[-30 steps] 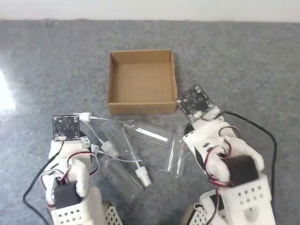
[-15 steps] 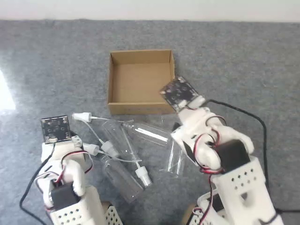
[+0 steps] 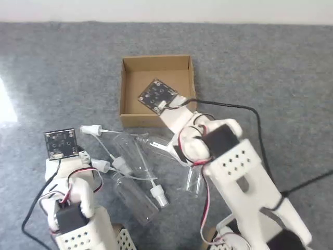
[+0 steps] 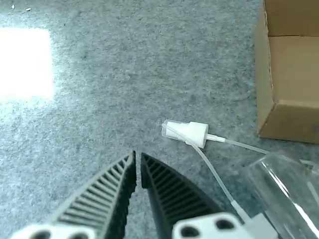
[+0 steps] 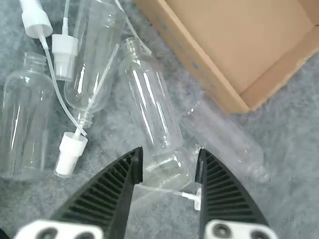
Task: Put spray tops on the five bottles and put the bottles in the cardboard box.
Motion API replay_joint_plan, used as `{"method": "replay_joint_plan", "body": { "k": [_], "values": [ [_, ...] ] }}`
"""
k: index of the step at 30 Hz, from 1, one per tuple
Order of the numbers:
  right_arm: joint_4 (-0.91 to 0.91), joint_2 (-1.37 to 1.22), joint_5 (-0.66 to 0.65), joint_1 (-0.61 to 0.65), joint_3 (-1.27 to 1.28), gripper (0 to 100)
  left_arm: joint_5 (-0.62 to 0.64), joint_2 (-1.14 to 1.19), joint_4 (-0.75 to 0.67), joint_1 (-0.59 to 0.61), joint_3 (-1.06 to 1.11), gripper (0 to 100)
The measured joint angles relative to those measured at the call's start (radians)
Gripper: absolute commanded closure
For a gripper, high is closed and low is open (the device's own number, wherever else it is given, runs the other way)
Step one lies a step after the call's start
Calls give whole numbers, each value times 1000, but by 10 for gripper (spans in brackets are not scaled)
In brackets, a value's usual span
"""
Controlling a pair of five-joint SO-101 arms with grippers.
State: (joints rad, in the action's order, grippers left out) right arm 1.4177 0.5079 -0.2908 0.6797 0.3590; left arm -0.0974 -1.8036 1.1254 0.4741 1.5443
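Several clear bottles lie loose on the grey carpet in front of the cardboard box (image 3: 127, 78). My right gripper (image 5: 167, 162) is open and hangs just above one lying bottle (image 5: 152, 117), with a finger on each side of its base. Another bottle (image 5: 227, 134) lies beside it toward the box (image 5: 239, 45), and two more (image 5: 94, 55) (image 5: 25, 119) lie on the other side. White spray tops (image 5: 70, 154) (image 5: 64, 50) with thin tubes lie among them. My left gripper (image 4: 138, 167) is shut and empty, a short way from a spray top (image 4: 187, 133) on the carpet.
The box is empty, its open side up. My right arm (image 3: 218, 151) stretches over the bottle pile toward the box's front wall. My left arm (image 3: 70, 177) stands at the lower left. Bare carpet lies left of the box and to the far right.
My right arm has swung left and forward over the bottles, up to the box's front wall. My left arm drew back a little, then stayed still.
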Motion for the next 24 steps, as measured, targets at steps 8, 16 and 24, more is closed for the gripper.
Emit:
{"method": "replay_joint_plan", "body": {
  "k": [8,16,24],
  "values": [
    [-69,-81,0,31,-26,841,0,0,-5,51,0,987],
    [-146,-184,0,91,-31,841,37,0,-31,118,0,987],
    [-173,-242,0,103,-40,836,37,0,-31,114,0,987]
  ]
}}
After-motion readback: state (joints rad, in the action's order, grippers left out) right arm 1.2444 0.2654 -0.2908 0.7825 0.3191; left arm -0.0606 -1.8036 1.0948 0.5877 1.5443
